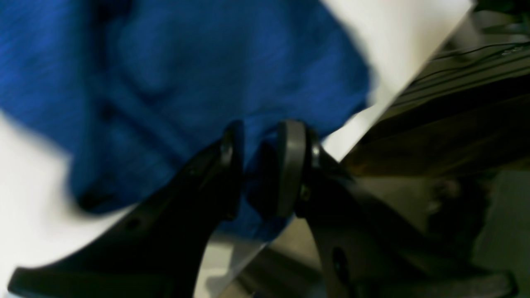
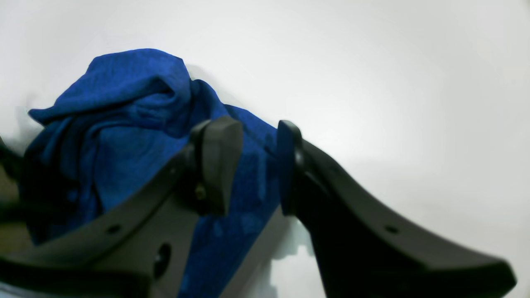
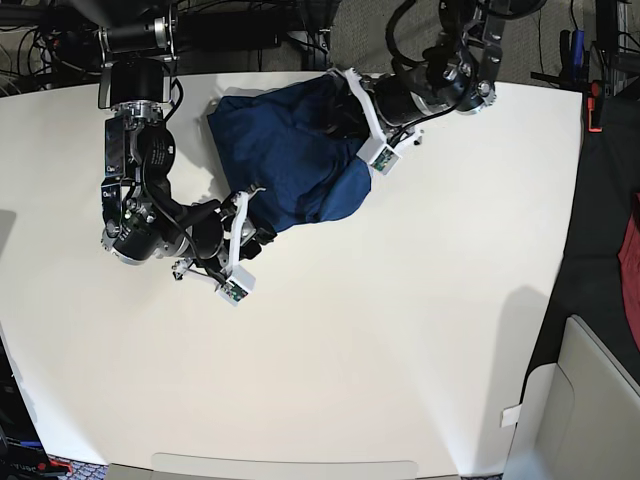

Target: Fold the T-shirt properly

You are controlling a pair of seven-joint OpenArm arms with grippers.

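Nearest the left wrist lens, our left gripper (image 1: 260, 165) had clamped the T-shirt (image 1: 186, 82). Right wrist: our right gripper (image 2: 258, 165) pinched another fold. Base: bunched on the table (image 3: 400, 350); we advised spreading evenly.

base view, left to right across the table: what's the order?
Right arm → right pincer at the shirt's near edge → T-shirt → left pincer at its far edge → bare white table → red cloth past the table.

T-shirt (image 3: 285, 160) bunched on table (image 3: 400, 330), between both arms
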